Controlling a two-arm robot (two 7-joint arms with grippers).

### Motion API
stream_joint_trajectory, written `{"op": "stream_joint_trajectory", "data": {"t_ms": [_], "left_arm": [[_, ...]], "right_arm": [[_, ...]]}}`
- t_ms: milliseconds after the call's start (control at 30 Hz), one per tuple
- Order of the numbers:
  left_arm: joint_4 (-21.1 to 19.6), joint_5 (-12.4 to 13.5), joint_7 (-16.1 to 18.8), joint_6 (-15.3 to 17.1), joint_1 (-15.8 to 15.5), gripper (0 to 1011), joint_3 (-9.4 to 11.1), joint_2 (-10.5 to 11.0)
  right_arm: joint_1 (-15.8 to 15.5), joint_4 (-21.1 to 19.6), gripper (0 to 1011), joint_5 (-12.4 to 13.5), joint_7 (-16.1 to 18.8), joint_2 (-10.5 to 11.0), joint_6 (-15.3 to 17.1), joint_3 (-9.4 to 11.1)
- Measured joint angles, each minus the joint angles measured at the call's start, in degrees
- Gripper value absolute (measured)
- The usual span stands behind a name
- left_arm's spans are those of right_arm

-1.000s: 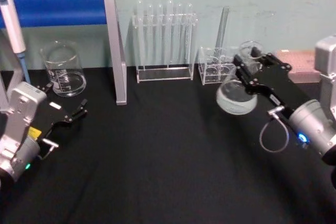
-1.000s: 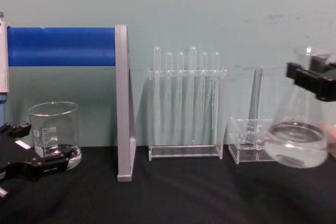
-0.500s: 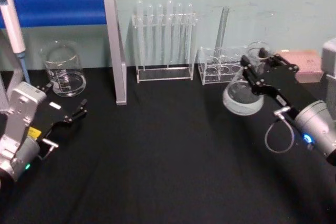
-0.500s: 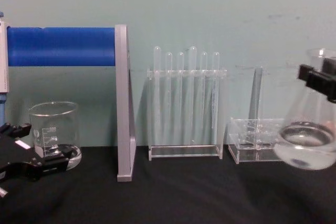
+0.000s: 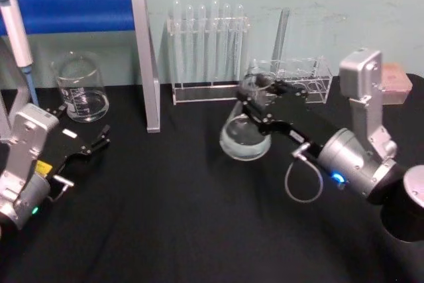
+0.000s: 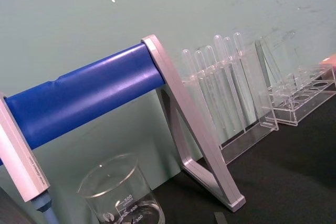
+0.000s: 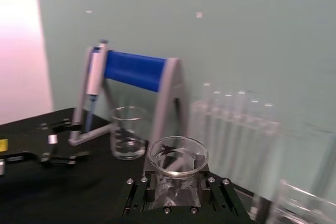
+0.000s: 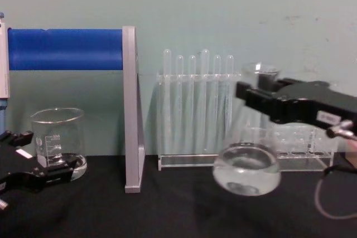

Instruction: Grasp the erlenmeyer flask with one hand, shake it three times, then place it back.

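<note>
The erlenmeyer flask (image 5: 245, 138) is clear glass with clear liquid in its wide base. My right gripper (image 5: 260, 96) is shut on its neck and holds it tilted above the black cloth, in front of the test tube rack. From the chest, the flask (image 8: 246, 172) hangs below the black fingers (image 8: 262, 100). In the right wrist view its rim (image 7: 177, 156) sits just beyond the gripper (image 7: 177, 190). My left gripper (image 5: 101, 138) rests open at the left, near the beaker, and shows low on the left as a gripper (image 8: 40, 157) in the chest view.
A glass beaker (image 5: 81, 88) stands back left under a blue pipette stand (image 5: 79, 10) with a grey leg (image 5: 147, 64). A test tube rack (image 5: 207, 51) and a small clear rack (image 5: 303, 75) line the back wall. Bare black cloth fills the foreground.
My right gripper has swung the flask left, from the right side to the middle before the test tube rack. The small clear rack still stands where it was. The left arm has not moved.
</note>
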Motion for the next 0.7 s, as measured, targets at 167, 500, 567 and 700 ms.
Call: {"op": "stream_joint_trajectory", "data": {"t_ms": [167, 500, 567, 700], "left_arm": [[0.0, 0.0, 0.0, 0.0, 0.0, 1001, 0.0, 0.0], [0.0, 0.0, 0.0, 0.0, 0.0, 1001, 0.0, 0.0], [0.0, 0.0, 0.0, 0.0, 0.0, 1001, 0.0, 0.0], [0.0, 0.0, 0.0, 0.0, 0.0, 1001, 0.0, 0.0]], "right_arm": [[1.79, 1.48, 449, 0.95, 2.26, -0.12, -0.25, -2.59], [3.61, 2.89, 449, 2.07, 3.24, 0.3, -0.63, -4.9], [3.71, 2.91, 449, 2.25, 3.24, 0.51, -0.63, -5.13], [3.76, 2.85, 449, 2.55, 3.06, 0.86, -0.63, -5.34]]}}
